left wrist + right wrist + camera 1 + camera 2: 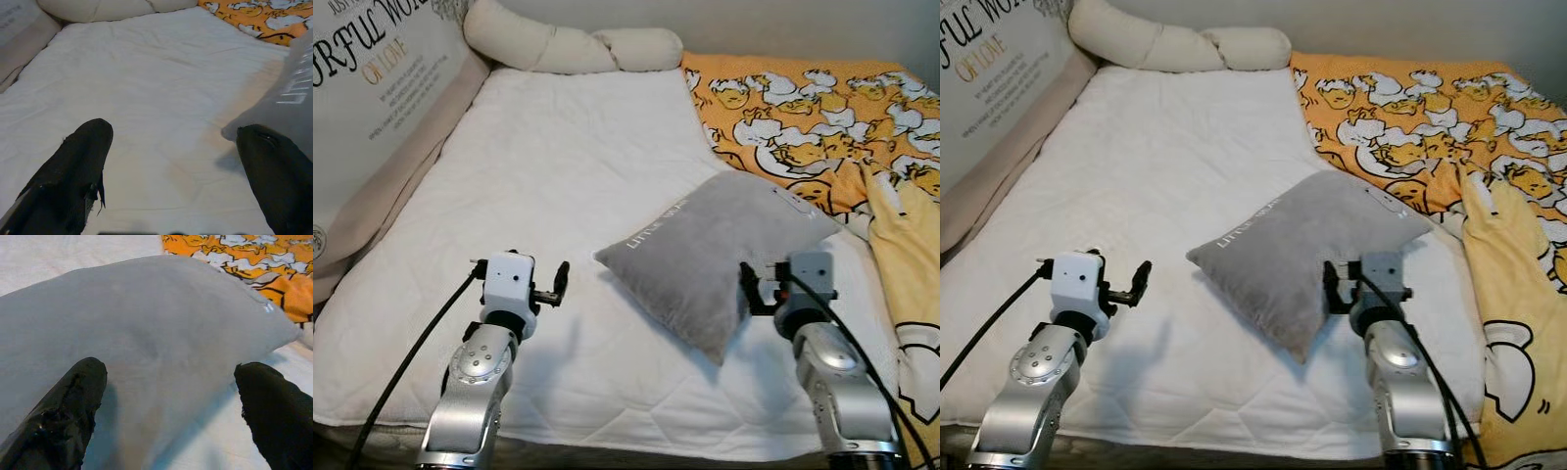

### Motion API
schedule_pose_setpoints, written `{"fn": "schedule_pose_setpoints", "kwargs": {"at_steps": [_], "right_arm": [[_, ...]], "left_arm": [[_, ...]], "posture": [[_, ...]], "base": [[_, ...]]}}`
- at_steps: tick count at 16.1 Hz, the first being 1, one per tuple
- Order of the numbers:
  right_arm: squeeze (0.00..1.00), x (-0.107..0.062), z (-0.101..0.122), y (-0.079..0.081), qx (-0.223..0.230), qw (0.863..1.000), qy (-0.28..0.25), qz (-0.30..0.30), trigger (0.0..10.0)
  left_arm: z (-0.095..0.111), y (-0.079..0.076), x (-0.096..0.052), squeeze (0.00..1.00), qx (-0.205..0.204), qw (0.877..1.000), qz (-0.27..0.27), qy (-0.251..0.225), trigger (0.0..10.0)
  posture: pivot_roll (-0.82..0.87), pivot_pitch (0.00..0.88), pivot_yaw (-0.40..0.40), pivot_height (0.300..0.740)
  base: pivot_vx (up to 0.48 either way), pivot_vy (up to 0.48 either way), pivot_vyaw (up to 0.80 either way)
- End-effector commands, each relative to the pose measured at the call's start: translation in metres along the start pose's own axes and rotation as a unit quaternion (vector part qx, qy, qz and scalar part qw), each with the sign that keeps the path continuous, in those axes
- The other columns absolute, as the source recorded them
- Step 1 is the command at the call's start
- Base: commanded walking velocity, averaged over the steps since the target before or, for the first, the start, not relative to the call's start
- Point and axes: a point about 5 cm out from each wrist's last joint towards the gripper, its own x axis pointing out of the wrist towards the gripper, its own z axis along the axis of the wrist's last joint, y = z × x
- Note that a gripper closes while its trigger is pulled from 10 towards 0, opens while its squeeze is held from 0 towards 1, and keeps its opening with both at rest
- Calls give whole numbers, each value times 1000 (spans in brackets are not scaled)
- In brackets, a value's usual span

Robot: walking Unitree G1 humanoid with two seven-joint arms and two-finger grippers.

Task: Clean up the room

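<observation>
My right pincer (168,396): fingers apart, just before the grey pillow (715,250).
My left pincer (171,171): fingers apart, above the white bedsheet (538,166), pillow beside it.

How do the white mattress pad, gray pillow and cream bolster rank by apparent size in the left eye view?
1. white mattress pad
2. gray pillow
3. cream bolster, though it lies farther from the camera, so this rank is unsure.

White quilted bed (538,186). Grey pillow (720,250) lying near the front edge, orange patterned blanket (813,122) spread alongside. Cream bolster (563,44) resting across the head end.
</observation>
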Motion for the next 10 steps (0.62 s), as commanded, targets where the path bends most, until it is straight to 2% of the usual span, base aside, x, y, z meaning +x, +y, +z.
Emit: {"fn": "schedule_pose_setpoints", "kwargs": {"at_steps": [1, 10], "right_arm": [[0, 0, 2, -4, 0, 1000, -3, -7, 10000], [0, 1, 1, -3, -1, 1000, 0, -8, 10000]], "left_arm": [[2, -2, 2, 0, 2, 1000, -5, -5, 10000], [3, -1, 2, 0, 1, 1000, -4, -5, 10000]], "posture": [[-23, 0, -7, 740], [-20, 0, -9, 740]], "base": [[319, 0, 0], [322, 0, 0]]}}
